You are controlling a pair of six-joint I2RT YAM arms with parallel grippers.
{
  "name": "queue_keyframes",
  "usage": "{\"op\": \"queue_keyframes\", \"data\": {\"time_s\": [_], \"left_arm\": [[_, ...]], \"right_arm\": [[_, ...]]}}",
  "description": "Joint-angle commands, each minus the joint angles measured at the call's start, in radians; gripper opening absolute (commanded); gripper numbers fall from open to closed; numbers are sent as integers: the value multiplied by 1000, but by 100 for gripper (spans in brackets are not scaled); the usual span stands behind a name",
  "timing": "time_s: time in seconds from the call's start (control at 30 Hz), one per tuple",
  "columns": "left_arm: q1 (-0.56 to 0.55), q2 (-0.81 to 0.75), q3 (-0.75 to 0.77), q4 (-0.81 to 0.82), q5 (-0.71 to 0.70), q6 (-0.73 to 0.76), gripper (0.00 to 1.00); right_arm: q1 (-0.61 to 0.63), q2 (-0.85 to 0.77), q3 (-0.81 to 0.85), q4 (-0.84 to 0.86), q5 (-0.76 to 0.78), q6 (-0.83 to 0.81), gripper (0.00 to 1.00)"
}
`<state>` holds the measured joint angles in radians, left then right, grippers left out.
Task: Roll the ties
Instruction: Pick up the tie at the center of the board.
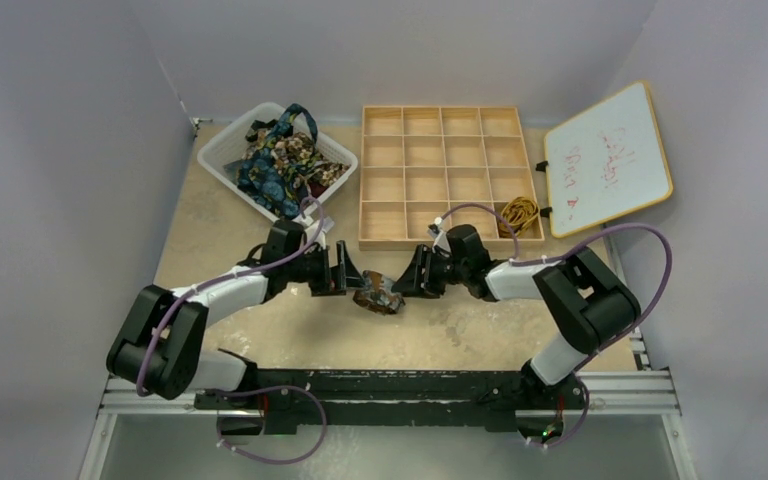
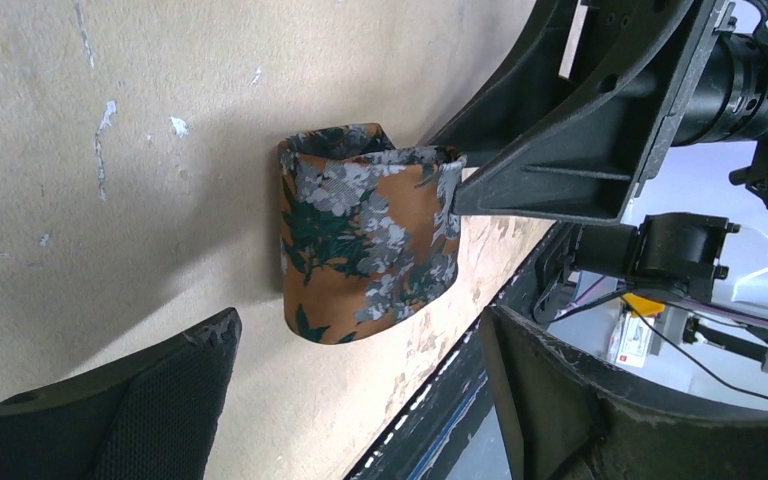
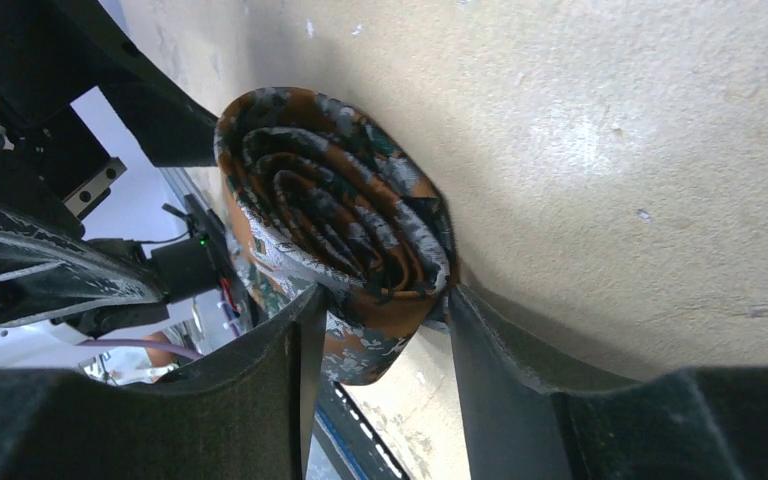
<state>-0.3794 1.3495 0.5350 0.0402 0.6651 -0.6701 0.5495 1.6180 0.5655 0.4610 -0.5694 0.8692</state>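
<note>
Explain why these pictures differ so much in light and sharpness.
Top view: soft, even light, but the rolled tie is small and dark. Left wrist view: the tie is crisp, with a soft shadow on the table beside it; the left claw's fingers are dark. Right wrist view: glare on the table, the right claw's fingers nearly black.

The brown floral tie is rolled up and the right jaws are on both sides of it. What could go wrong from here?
1. The right jaws reach only part of the rolled tie, short of its centre, so it may slip out or its coils may loosen when it is lifted.
2. The left jaws stand open close beside the roll, so a small move could push it over or out of the grip.
</note>
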Motion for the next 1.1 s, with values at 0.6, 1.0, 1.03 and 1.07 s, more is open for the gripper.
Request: {"op": "queue_keyframes", "data": {"time_s": [0.6, 1.0, 1.03, 1.07], "left_arm": [[8, 103, -74, 239, 105, -97, 84], [8, 136, -89, 276, 125, -97, 82], [9, 136, -90, 276, 122, -96, 82], [8, 136, -92, 278, 122, -95, 82]], "right_arm": [[21, -98, -24, 30, -79, -32, 64], [55, 20, -32, 26, -3, -19, 57], [55, 24, -33, 30, -3, -19, 56], [55, 27, -34, 33, -2, -17, 55]]}}
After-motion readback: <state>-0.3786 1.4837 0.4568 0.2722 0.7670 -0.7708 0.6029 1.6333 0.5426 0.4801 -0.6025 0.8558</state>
